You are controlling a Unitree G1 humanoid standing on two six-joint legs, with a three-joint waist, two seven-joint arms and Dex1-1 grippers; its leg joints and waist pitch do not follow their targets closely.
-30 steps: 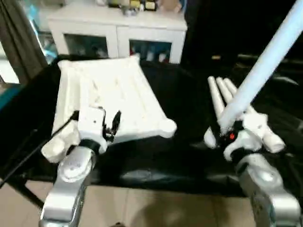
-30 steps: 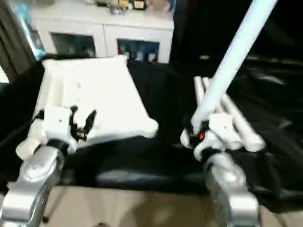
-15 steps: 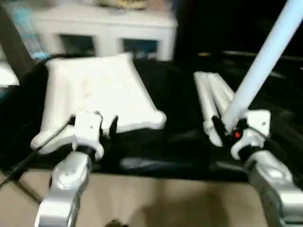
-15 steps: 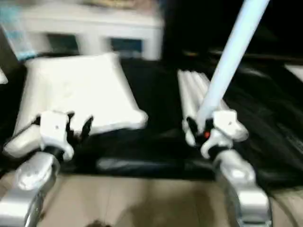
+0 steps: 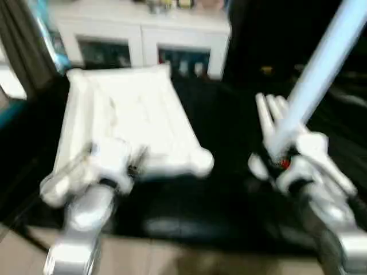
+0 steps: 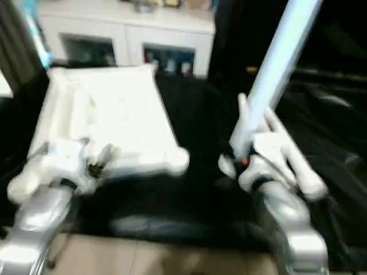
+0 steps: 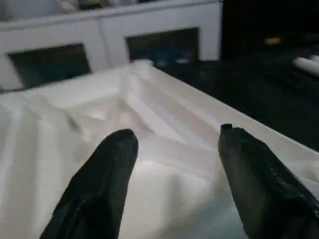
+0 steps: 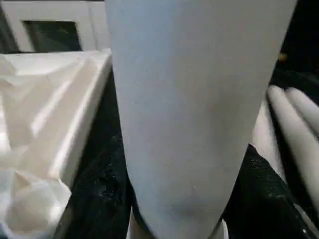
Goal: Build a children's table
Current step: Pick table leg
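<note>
Surroundings: a white cabinet (image 5: 143,34) with dark glazed doors stands beyond the black-draped work table (image 5: 223,132), and three spare white tube legs (image 5: 269,117) lie together on the cloth just behind the right gripper (image 5: 279,156). Item one, the white tabletop (image 5: 129,114), lies ribbed side up with its round corner socket (image 5: 202,162) nearest; the left gripper (image 7: 174,144) hovers over its near edge, fingers (image 7: 107,169) apart and empty, the ribbed surface directly beneath and between them. Item two, a fourth white tube leg (image 6: 275,69), is clamped at its lower end in the right gripper's jaws and slants up and away from them, blocking that wrist's outlook.
</note>
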